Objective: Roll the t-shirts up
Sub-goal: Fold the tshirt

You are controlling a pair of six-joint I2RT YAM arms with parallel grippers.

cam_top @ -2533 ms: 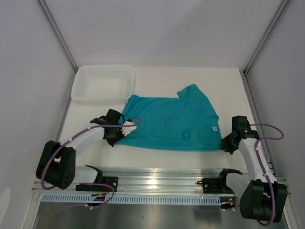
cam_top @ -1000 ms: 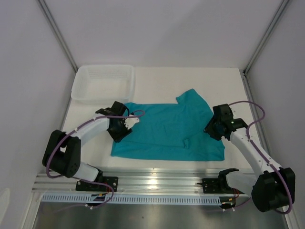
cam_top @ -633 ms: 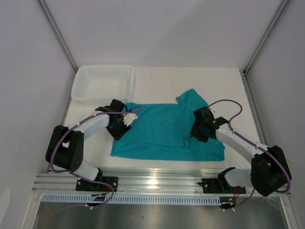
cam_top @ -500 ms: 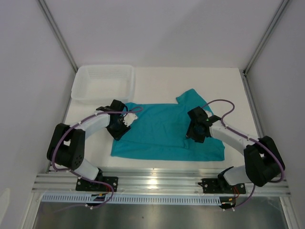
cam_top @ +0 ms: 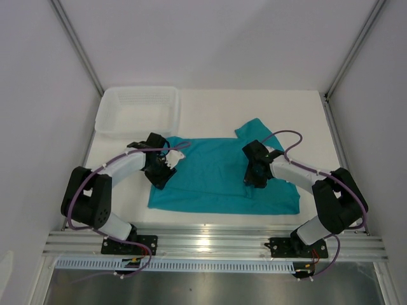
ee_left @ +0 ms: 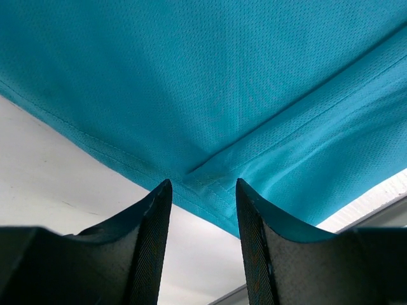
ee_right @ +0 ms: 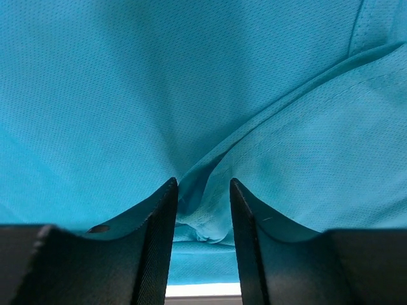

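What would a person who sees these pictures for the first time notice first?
The teal t-shirt catches the eye first: it lies spread in the middle of the white table. Both arms reach onto it, the left gripper open at its left edge, the right gripper open astride a fold right of the middle. A white tray stands at the far left corner.

The t-shirt (cam_top: pixel 216 171) is plain teal, its weave a fine dotted mesh, paler along the folded hem. The table (cam_top: pixel 305 121) is white. The tray (cam_top: pixel 137 129) is translucent white with faint ribbing. The left arm (cam_top: pixel 121 166) and right arm (cam_top: pixel 296 173) are white with black joints and purple cables (cam_top: pixel 289 133). The left gripper (ee_left: pixel 203 181) and right gripper (ee_right: pixel 203 180) have black, finely cross-hatched fingers.
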